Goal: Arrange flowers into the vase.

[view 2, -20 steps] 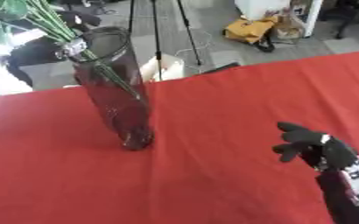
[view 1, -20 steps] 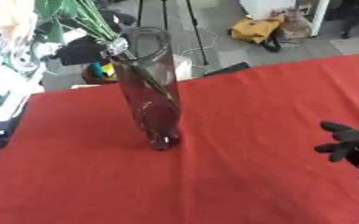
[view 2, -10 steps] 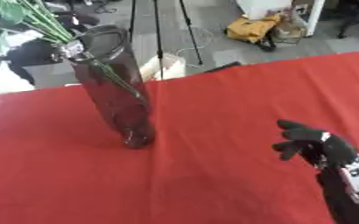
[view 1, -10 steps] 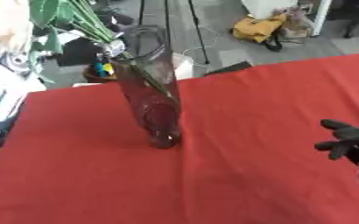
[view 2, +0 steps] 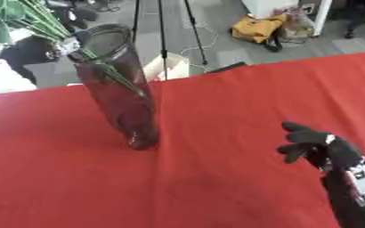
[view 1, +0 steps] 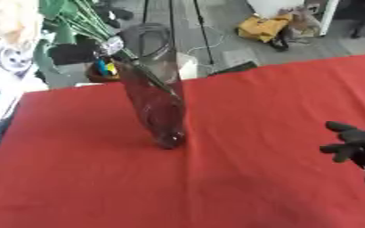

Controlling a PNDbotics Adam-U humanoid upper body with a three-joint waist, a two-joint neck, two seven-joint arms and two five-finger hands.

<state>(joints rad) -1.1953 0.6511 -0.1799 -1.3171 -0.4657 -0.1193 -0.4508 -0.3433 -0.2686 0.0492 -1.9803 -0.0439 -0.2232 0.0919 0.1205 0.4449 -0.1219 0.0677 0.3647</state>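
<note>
Left eye view: a tall clear glass vase (view 1: 156,89) stands upright on the red-covered counter (view 1: 240,111), left of centre, with green flower stems (view 1: 143,75) running down inside it and leaves spreading out past its rim toward the upper left. The right robot hand (view 1: 355,143) shows at the right edge — well apart from the vase.

Right eye view: that robot hand's fingers (view 2: 298,141) are loosely spread, holding nothing, above the cloth. The left robot hand shows in both views.
</note>
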